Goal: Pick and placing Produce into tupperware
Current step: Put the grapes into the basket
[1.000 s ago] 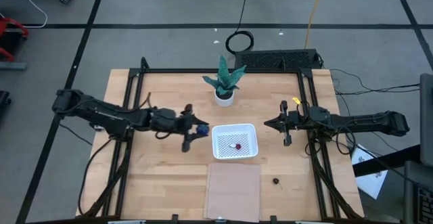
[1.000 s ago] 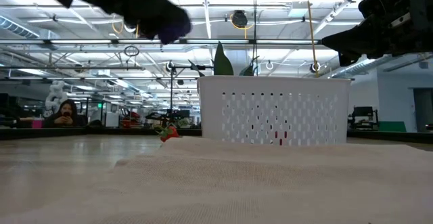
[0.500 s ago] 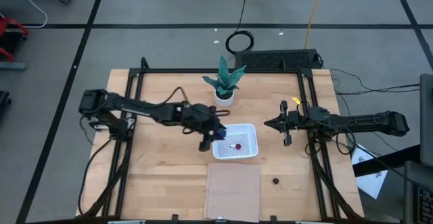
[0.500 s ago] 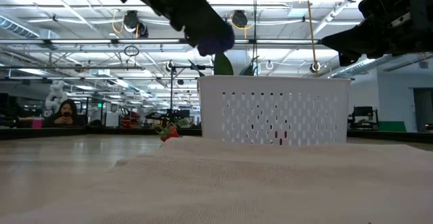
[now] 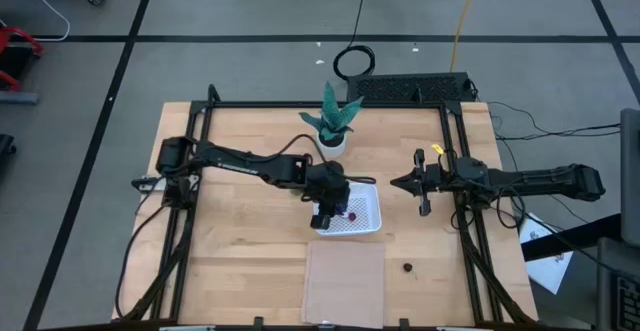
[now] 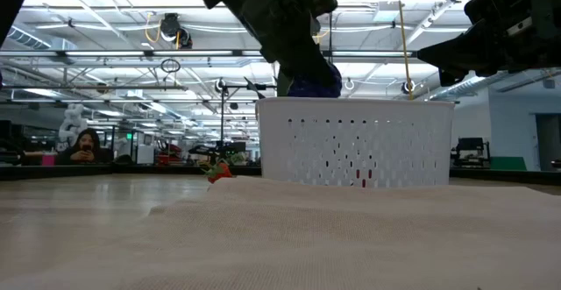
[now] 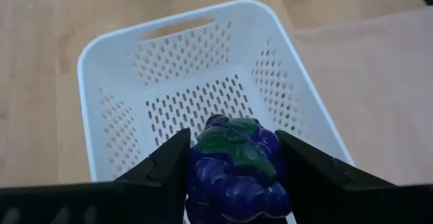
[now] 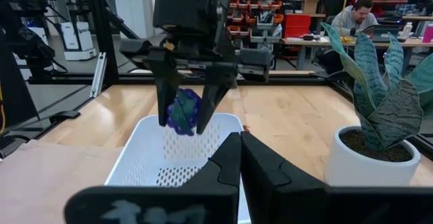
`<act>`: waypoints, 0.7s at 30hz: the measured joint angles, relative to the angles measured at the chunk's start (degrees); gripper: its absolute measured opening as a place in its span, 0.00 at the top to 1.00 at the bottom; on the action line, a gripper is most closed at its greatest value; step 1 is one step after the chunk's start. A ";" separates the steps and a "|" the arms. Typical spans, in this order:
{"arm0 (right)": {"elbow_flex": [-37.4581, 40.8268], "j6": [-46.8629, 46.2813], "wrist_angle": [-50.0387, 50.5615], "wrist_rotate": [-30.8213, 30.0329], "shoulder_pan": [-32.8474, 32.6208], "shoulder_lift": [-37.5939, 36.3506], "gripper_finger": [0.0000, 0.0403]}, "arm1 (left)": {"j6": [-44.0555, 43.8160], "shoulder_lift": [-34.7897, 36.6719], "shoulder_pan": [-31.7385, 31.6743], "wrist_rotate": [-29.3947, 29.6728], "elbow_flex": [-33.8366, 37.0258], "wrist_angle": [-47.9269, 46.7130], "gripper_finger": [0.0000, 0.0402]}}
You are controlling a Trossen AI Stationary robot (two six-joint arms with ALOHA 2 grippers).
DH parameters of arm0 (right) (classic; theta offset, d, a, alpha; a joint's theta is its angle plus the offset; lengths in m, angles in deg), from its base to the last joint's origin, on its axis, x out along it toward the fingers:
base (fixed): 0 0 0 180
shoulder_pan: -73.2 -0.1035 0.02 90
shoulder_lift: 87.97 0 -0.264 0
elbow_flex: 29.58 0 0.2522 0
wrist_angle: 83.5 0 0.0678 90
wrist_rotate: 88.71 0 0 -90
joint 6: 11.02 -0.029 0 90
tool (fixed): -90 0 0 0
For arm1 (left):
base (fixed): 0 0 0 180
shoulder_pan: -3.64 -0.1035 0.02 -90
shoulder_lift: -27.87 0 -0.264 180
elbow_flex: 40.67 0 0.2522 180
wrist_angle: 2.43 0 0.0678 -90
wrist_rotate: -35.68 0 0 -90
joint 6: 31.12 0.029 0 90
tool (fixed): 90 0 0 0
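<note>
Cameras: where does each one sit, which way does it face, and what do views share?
High: overhead, straight down; both arms, basket.
Low: table height, level across; left tool holding grapes above the basket.
Left wrist: down past its own fingers into the basket.
Right wrist: across the table past its shut tool to the plant.
All four share the basket and grapes.

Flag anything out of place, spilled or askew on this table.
Nothing stands out. The left pincer holds the grapes over the upright basket; the right pincer waits beside it. One dark fruit lies loose by the tan sheet, not yet picked.
</note>
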 joint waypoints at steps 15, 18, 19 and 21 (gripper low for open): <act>0.00 -0.31 -0.33 -0.01 0.00 0.01 1.00 | 2.13 -10.01 -0.55 -0.64 -9.37 -5.50 0.54; 0.00 -0.27 -0.35 0.01 0.00 0.01 1.00 | 1.83 -10.32 -0.63 -0.63 -9.37 -5.55 0.54; -0.02 -0.25 -0.36 0.01 0.00 0.01 1.00 | 1.43 -10.26 -0.63 -0.64 -9.37 -5.39 0.54; 0.00 -0.25 -0.37 -0.01 0.00 0.01 1.00 | 0.11 -10.17 -0.74 -0.62 -9.37 -5.38 0.54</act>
